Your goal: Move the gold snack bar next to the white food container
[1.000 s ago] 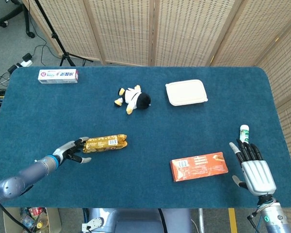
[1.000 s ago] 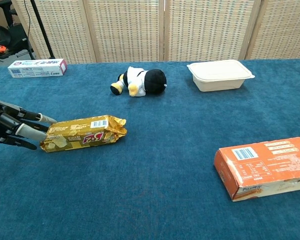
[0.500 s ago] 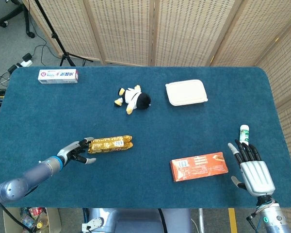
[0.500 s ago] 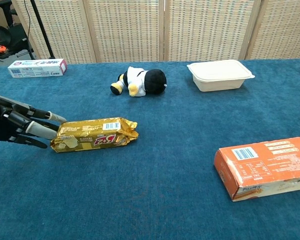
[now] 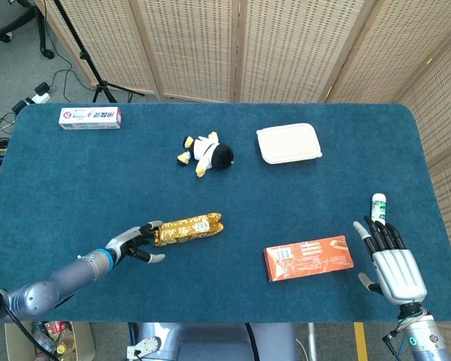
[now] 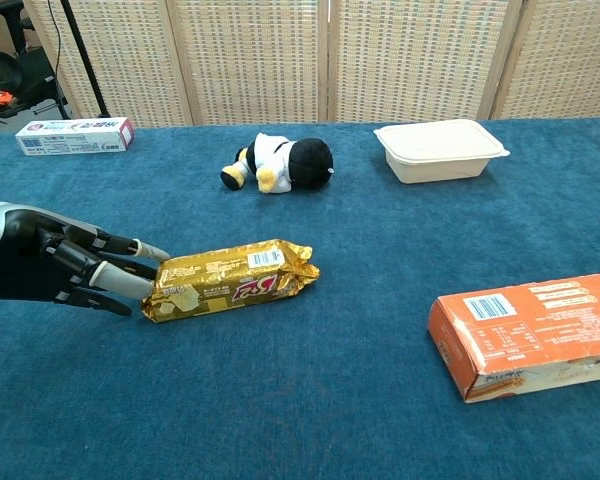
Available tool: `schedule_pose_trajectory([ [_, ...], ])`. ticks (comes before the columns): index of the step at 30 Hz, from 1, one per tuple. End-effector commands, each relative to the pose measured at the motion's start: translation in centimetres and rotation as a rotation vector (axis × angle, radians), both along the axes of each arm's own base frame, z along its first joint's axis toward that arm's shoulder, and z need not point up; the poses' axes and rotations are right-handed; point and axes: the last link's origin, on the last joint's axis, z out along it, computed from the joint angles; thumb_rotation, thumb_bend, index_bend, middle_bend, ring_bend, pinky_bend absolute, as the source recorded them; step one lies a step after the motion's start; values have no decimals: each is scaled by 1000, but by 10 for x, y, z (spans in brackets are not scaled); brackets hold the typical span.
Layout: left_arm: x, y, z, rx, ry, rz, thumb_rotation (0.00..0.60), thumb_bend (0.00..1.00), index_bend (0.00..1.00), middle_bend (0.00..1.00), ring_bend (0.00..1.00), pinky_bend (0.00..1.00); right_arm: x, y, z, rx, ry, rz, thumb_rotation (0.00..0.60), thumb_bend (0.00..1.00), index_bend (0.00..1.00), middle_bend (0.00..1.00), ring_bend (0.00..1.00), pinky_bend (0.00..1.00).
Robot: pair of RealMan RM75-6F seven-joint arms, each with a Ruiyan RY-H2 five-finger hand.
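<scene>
Head view: gold snack bar [image 5: 188,229] lengthwise left-right, far end tilted up-right, left hand [image 5: 137,242] fingers spread against its near end.

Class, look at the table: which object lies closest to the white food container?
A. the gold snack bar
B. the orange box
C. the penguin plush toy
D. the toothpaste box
C: the penguin plush toy lies just left of the white food container, while the gold snack bar sits nearer the front edge, by the left hand.
</scene>
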Motion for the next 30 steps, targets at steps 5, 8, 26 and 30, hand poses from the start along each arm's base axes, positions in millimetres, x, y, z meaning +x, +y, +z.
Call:
schedule_pose_trajectory([
  [5, 11, -1, -4, 4, -30, -5, 600, 302, 0, 0, 0, 9, 1, 1, -1, 6, 1, 3, 600, 234, 16, 0, 0, 55],
  [8, 17, 0, -7, 12, -45, -11, 600, 302, 0, 0, 0, 9, 1, 1, -2, 8, 3, 4, 600, 234, 16, 0, 0, 55],
  [26, 43, 4, -29, -2, -100, -19, 600, 301, 0, 0, 0, 9, 0, 1, 0, 7, -3, 2, 600, 234, 16, 0, 0, 55],
  [30, 49, 4, -35, -10, -111, -23, 600, 302, 0, 0, 0, 9, 0, 0, 0, 4, -6, -1, 600, 234, 16, 0, 0, 55],
])
